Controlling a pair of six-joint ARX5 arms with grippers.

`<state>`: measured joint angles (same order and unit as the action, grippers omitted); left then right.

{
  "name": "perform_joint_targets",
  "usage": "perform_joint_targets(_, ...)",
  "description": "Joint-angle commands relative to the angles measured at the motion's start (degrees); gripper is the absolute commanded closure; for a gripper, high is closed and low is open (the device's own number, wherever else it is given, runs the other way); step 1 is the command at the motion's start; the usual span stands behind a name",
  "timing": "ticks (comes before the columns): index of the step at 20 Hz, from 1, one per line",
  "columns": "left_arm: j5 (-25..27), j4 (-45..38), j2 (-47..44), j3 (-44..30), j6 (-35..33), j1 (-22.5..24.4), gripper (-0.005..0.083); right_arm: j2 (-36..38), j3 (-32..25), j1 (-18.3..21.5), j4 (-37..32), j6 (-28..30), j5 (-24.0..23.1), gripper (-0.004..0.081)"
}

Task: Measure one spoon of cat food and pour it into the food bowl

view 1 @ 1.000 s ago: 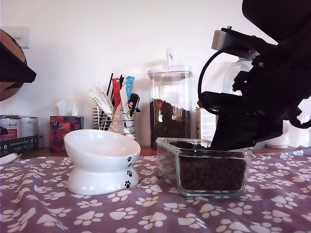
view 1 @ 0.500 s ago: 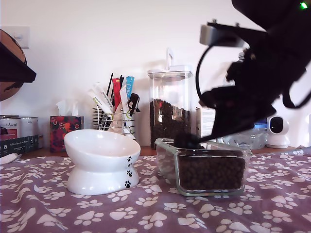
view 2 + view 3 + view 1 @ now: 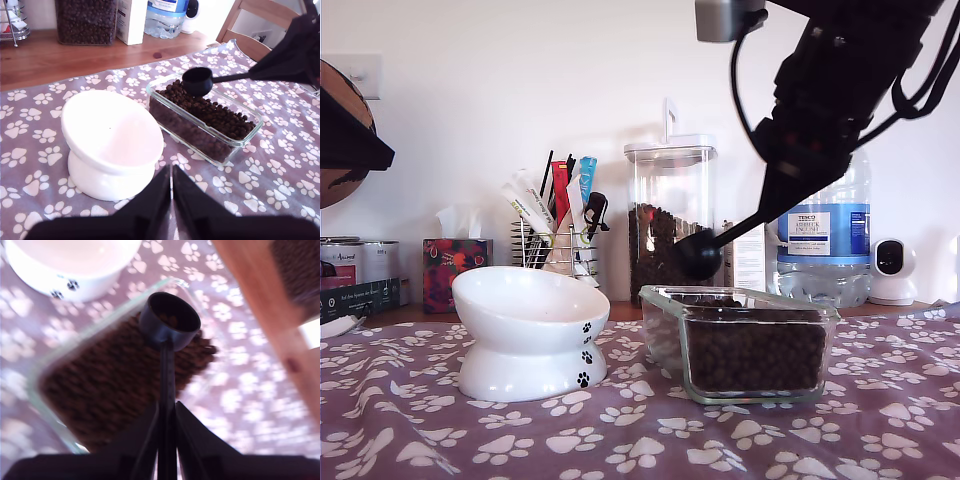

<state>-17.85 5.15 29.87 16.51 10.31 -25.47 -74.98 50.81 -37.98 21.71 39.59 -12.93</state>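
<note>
Step in hand: scoop, by my read. My second gripper point(image 3: 166, 440) is clamped on the handle of the spoon point(image 3: 700, 255), cup lifted clear above the glass dish point(image 3: 752, 345), over the dish end nearest the food bowl point(image 3: 525, 330). The second wrist view shows a few pellets of cat food point(image 3: 167, 319) low in the cup; it's blurred, so fill level is unclear, and it looks well short of a full spoon.

My first gripper point(image 3: 171, 195) hangs just beside the food bowl, on the near side of it in its own view, jaws together with nothing between them.

Food bowl is empty, sits beside the glass dish with a strip of paw-print cloth point(image 3: 630, 430) between them. Bulk of the cat food sits in the dish; more in the tall canister point(image 3: 670, 220) behind it.

Next move, as I judge it: lower the cup back into the cat food in the dish and scoop again. Risk: pellets spilling onto the cloth.
</note>
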Motion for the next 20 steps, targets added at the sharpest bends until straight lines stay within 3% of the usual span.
perform_joint_targets(1,0.2,-0.5,0.2,0.0,-0.2,0.0,0.0793,-0.5,0.2,-0.1,0.2,11.8,-1.8,0.0782)
perform_joint_targets(5,0.2,-0.5,0.2,0.0,-0.2,0.0,0.0793,-0.5,0.2,-0.2,-1.4,32.4,-4.3,0.0782)
perform_joint_targets(9,0.1,-0.5,0.1,0.0,0.2,0.0,0.0793,-1.0,0.2,-0.2,-4.4,52.4,-10.0,0.0782)
perform_joint_targets(11,0.1,-0.5,0.1,0.0,0.3,0.0,0.0793,-2.8,0.2,-0.2,-4.7,56.8,-10.5,0.0782)
perform_joint_targets(13,0.0,-0.5,0.1,0.0,0.3,0.0,0.0793,-5.9,0.2,-0.2,-5.7,62.8,-13.9,0.0782)
perform_joint_targets(16,-0.2,-0.5,0.1,0.0,0.3,0.0,0.0793,-10.3,0.8,-0.6,-9.3,65.5,-17.8,0.0782)
perform_joint_targets(20,-1.3,-0.5,0.1,0.0,0.9,0.0,0.0793,-12.1,4.3,-1.0,-7.2,66.5,-18.9,0.0782)
